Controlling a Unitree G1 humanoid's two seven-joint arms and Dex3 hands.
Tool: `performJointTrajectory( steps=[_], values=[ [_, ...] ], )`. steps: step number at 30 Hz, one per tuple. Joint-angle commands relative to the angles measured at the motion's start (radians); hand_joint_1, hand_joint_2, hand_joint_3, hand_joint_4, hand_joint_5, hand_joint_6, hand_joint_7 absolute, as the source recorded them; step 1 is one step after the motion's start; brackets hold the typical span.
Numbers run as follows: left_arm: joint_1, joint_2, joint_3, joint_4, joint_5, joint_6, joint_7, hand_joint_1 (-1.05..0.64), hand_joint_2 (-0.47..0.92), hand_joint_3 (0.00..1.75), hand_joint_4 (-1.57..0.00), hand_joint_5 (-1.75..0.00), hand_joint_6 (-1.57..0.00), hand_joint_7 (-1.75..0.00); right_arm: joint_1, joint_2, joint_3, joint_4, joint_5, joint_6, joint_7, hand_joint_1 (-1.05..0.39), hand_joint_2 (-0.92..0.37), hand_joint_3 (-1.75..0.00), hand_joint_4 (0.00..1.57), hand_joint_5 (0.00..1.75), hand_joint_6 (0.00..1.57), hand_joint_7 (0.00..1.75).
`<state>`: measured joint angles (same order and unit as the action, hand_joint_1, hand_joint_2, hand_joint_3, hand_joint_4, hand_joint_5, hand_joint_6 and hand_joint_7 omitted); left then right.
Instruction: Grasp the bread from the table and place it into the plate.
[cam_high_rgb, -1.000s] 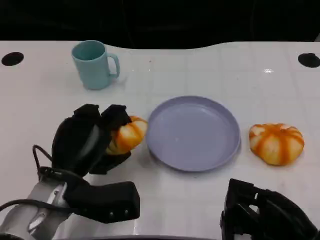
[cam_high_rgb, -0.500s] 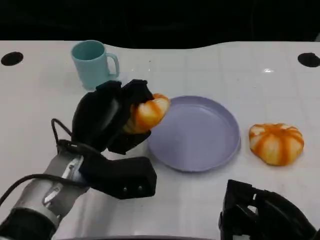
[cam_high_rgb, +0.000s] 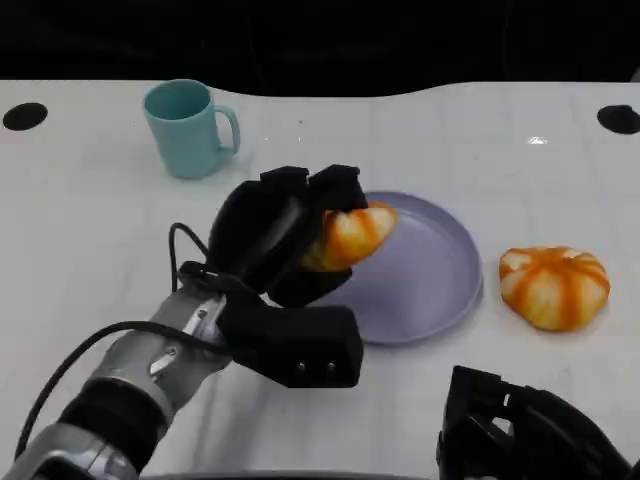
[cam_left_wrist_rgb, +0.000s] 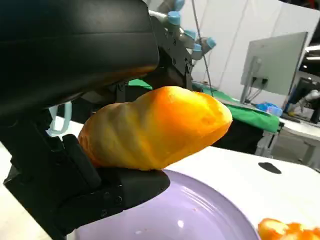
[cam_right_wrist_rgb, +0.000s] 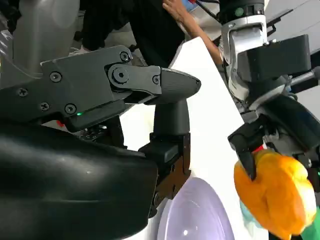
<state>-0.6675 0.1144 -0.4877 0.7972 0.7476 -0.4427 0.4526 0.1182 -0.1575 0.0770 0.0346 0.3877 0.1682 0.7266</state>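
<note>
My left hand (cam_high_rgb: 275, 235) grips an orange-and-cream bread roll (cam_high_rgb: 350, 235) and holds it in the air over the left part of the lilac plate (cam_high_rgb: 430, 275). From the left wrist the roll (cam_left_wrist_rgb: 155, 127) sits between my black fingers (cam_left_wrist_rgb: 105, 192), with the plate (cam_left_wrist_rgb: 200, 215) just below. The right wrist view shows the same roll (cam_right_wrist_rgb: 275, 192) held above the plate (cam_right_wrist_rgb: 195, 215). A second roll (cam_high_rgb: 553, 286) lies on the table right of the plate. My right hand (cam_high_rgb: 525, 430) hovers above the table at the front right, holding nothing, its fingers (cam_right_wrist_rgb: 150, 82) closed together.
A teal mug (cam_high_rgb: 187, 128) stands at the back left of the white table (cam_high_rgb: 80, 240). Two dark round holes (cam_high_rgb: 24, 116) mark the far corners. A person's hand (cam_right_wrist_rgb: 182, 15) shows beyond the table in the right wrist view.
My left hand has lifted the roll from the table left of the plate and carried it rightward, out over the plate's left part. The right hand and the second roll have stayed put.
</note>
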Motion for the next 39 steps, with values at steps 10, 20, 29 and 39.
performJointTrajectory(
  steps=[10,20,29,39],
  values=[
    [-0.133,-0.08,-0.105,0.199,0.099,0.113,0.067,-0.2,0.34,1.14,-0.93,-1.75,-0.7,-1.74,0.016,-0.011,-0.005,-0.038,0.007,-0.002,-0.002,-0.54,-0.92,-0.46,0.62,1.75,0.41,1.74],
    [-0.162,-0.058,-0.155,0.189,0.094,0.142,-0.129,-0.47,0.91,0.33,-0.43,-0.8,-0.51,-0.21,0.025,-0.013,-0.003,-0.052,0.006,-0.006,0.0,-0.53,-0.92,-0.47,0.62,1.75,0.4,1.75],
    [-0.145,-0.032,-0.159,0.127,0.087,0.19,-0.264,-0.79,0.92,0.48,-0.09,-0.49,-0.22,0.0,0.027,-0.017,-0.004,-0.05,0.003,-0.01,0.003,-0.54,-0.92,-0.47,0.62,1.75,0.4,1.74],
    [-0.113,0.0,-0.162,0.057,0.093,0.209,-0.297,-0.85,0.92,0.5,-0.08,-0.52,-0.22,-0.01,0.021,-0.011,-0.005,-0.038,0.004,-0.016,0.005,-0.52,-0.92,-0.47,0.62,1.75,0.4,1.73]
  ],
)
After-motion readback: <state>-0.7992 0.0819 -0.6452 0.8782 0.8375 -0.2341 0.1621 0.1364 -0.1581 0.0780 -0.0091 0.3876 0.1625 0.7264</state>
